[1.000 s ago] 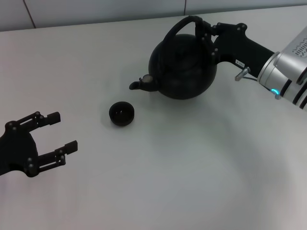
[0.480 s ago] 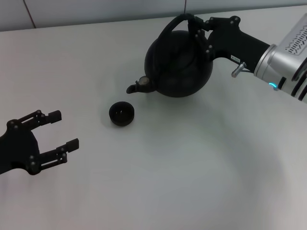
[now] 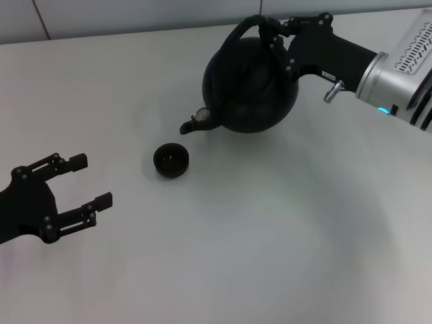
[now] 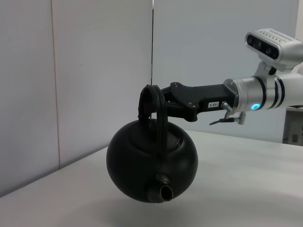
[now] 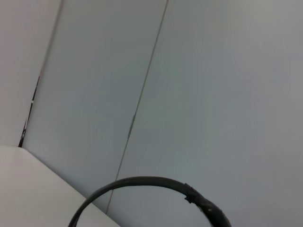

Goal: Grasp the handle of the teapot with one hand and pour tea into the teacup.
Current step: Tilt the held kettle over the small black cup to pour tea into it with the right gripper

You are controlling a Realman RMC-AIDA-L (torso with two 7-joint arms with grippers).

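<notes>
The round matte-black teapot (image 3: pixel 246 94) hangs from my right gripper (image 3: pixel 272 28), which is shut on the top of its arched handle (image 3: pixel 237 35). Its spout (image 3: pixel 191 125) points left toward the tiny black teacup (image 3: pixel 171 160), which stands on the table just below and left of the spout tip. In the left wrist view the teapot (image 4: pixel 142 161) hangs a little above the table, with its spout (image 4: pixel 164 191) facing the camera and the right gripper (image 4: pixel 152 101) on the handle (image 4: pixel 161 127). The right wrist view shows only the handle's arc (image 5: pixel 142 180). My left gripper (image 3: pixel 90 180) is open and empty at the front left.
The white table (image 3: pixel 270 236) runs back to a pale panelled wall (image 4: pixel 94 71). The right arm's silver forearm (image 3: pixel 398 67) reaches in from the right edge. Nothing else stands on the table.
The right gripper has carried the teapot a little to the left and up, so the spout is closer to the cup. The cup and the left gripper have hardly moved.
</notes>
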